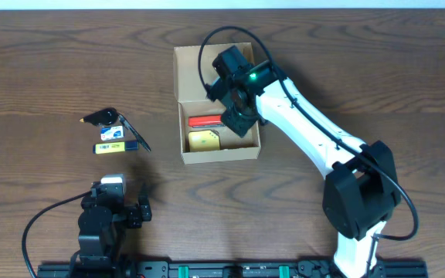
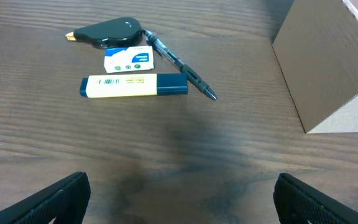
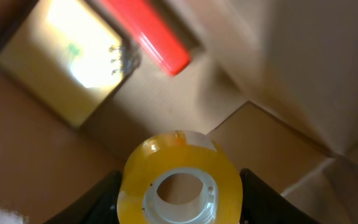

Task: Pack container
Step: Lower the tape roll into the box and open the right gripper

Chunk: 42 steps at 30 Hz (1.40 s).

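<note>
The container [image 1: 219,157] is an open brown cardboard box with its flap lid [image 1: 190,73] up at the back. Inside lie a red marker [image 1: 204,121] and a yellow notepad [image 1: 203,140]. My right gripper [image 1: 238,116] is above the box's right part. In the right wrist view it [image 3: 179,202] is shut on a yellow tape roll [image 3: 179,168] well above the box floor [image 3: 272,149], with the marker [image 3: 151,34] and the notepad [image 3: 67,62] beyond. My left gripper [image 2: 179,199] is open and empty over the bare table.
Left of the box lie a yellow highlighter [image 2: 133,86], a white eraser [image 2: 127,60], a dark pen [image 2: 179,64] and a black correction-tape holder [image 2: 112,32]. The box's outer wall [image 2: 334,68] shows at right in the left wrist view. The left arm [image 1: 103,224] rests near the front edge.
</note>
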### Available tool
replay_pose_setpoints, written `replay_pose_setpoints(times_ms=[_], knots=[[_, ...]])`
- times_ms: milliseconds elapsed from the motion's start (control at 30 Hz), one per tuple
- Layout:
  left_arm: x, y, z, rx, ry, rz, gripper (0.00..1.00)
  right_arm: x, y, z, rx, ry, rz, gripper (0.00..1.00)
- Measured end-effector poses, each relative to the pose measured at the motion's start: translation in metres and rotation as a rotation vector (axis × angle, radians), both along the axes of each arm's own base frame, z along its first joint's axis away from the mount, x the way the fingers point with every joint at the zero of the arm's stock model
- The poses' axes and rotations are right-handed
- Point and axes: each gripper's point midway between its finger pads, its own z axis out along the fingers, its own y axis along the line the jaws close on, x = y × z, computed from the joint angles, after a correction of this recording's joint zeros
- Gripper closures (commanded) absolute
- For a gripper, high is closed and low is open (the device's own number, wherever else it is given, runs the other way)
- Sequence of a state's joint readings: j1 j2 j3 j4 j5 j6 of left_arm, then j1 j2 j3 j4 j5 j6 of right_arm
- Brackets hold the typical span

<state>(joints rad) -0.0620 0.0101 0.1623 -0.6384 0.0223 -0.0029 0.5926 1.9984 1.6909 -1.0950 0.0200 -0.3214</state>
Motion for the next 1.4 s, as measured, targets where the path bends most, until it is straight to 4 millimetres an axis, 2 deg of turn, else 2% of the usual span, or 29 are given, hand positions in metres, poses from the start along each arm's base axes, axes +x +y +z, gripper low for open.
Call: replay_pose_setpoints(times_ms=[167,333,633,800,900,1300,1400], knots=[[0.0,0.0,0.0,0.0,0.0,0.0,0.05,0.0,0.002,0.0,-0.016,-0.014,0.162,0.98],[0.0,0.0,0.0,0.0,0.0,0.0,0.05,0.005,0.004,0.0,-0.018,-0.035,0.236,0.99],[0.0,0.0,0.0,0.0,0.0,0.0,0.05,0.006,-0.002,-0.026,-0.077,0.006,0.275,0.99],[0.0,0.0,0.0,0.0,0.0,0.0,0.05,0.01,-0.005,-0.025,-0.099,-0.012,0.281,0.79],[0.0,0.0,0.0,0.0,0.0,0.0,0.05,0.011,-0.005,-0.025,-0.102,-0.017,0.289,0.75],[0.0,0.0,0.0,0.0,0.0,0.0,0.05,0.012,-0.005,-0.025,-0.108,-0.021,0.311,0.4],[0.0,0.0,0.0,0.0,0.0,0.0,0.05,0.012,-0.005,-0.025,-0.109,-0.022,0.317,0.36]])
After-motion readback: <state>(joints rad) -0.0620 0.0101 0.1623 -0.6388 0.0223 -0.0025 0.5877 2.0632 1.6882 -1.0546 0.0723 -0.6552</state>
